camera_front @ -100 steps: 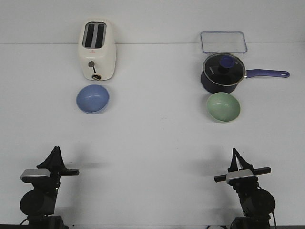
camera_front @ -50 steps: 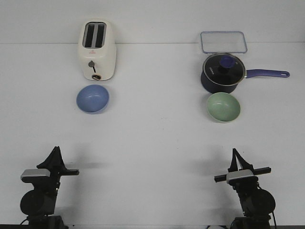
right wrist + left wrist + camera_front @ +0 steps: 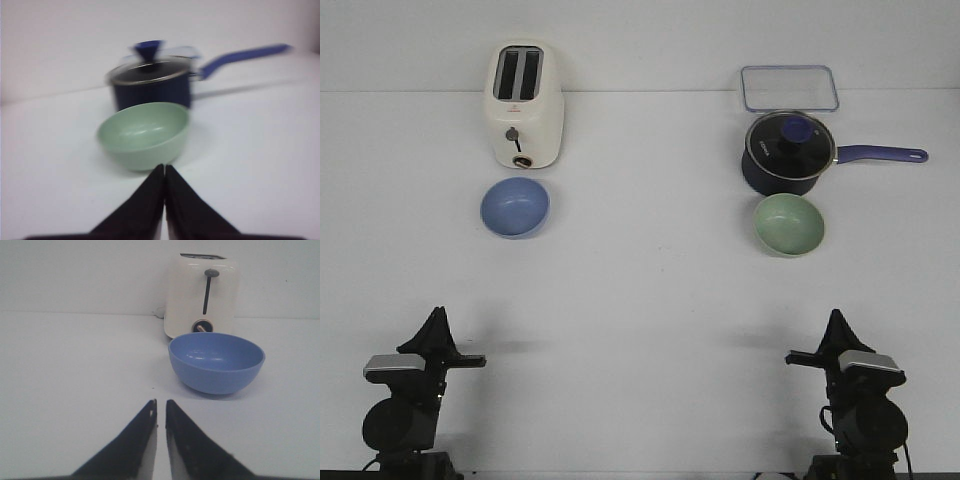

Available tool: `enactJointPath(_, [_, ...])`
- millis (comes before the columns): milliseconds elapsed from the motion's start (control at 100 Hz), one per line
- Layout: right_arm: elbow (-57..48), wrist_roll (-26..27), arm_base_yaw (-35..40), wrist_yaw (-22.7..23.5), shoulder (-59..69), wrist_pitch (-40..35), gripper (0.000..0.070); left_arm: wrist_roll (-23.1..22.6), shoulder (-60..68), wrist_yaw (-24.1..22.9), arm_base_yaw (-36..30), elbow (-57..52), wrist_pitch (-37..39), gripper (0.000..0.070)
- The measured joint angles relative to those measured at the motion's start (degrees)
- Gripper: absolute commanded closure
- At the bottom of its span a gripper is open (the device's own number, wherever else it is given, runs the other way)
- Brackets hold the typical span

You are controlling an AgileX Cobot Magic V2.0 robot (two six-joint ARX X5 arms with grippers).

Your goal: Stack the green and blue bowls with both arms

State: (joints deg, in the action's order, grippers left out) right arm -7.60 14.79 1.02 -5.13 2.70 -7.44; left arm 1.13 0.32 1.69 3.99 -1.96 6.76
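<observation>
The blue bowl [image 3: 515, 207] sits upright at the left, just in front of the toaster. The green bowl [image 3: 788, 223] sits upright at the right, just in front of the saucepan. My left gripper [image 3: 437, 314] rests low near the table's front edge, well short of the blue bowl [image 3: 216, 362]. Its jaws [image 3: 160, 401] are shut but for a thin slit, and empty. My right gripper [image 3: 836, 316] is moving near the front edge too. It [image 3: 164, 166] is shut and empty, pointing at the green bowl [image 3: 144, 134].
A cream toaster [image 3: 523, 105] stands behind the blue bowl. A dark navy saucepan [image 3: 790, 152] with a glass lid stands behind the green bowl, its handle pointing right. A clear lidded container [image 3: 788, 88] lies at the back right.
My right gripper has swung a little to the right at the front edge. The left arm and both bowls have not moved.
</observation>
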Motion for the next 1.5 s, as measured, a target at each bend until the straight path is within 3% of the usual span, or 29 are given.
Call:
enactJointPath(260, [-19.5,3.5,-1.0,-0.9,22.5,-11.5,0.0690,0.0,0.0,0.0,0.0,0.0,0.0,0.0685])
enactJointPath(300, [-22.5,3.6,-1.3,-0.8,27.1,-13.0,0.0645,0.0,0.0,0.0,0.0,0.0,0.0,0.0685])
enactJointPath(480, [-35.0,2.2,-2.8,1.0,46.9,-15.5,0.0308,0.0,0.0,0.0,0.0,0.0,0.0,0.0685])
enactJointPath(650, [-43.9,0.2,-3.7,1.1,61.8,-15.8,0.0276,0.0,0.0,0.0,0.0,0.0,0.0,0.0685])
enactJointPath(1150, [-59.7,-2.6,-7.1,4.0,92.7,-14.5,0.0289,0.0,0.0,0.0,0.0,0.0,0.0,0.0685])
enactJointPath(1210, [-60.1,-2.6,-7.2,5.0,94.6,-14.6,0.0336,0.0,0.0,0.0,0.0,0.0,0.0,0.0685])
enactJointPath(1250, [-60.2,-2.6,-7.4,5.8,95.4,-14.6,0.0406,0.0,0.0,0.0,0.0,0.0,0.0,0.0685])
enactJointPath(1340, [-60.2,-2.6,-7.5,6.6,96.4,-14.7,0.0691,0.0,0.0,0.0,0.0,0.0,0.0,0.0685])
enactJointPath(1500, [-60.3,-2.7,-7.8,7.7,96.1,-15.0,0.0700,0.0,0.0,0.0,0.0,0.0,0.0,0.0685])
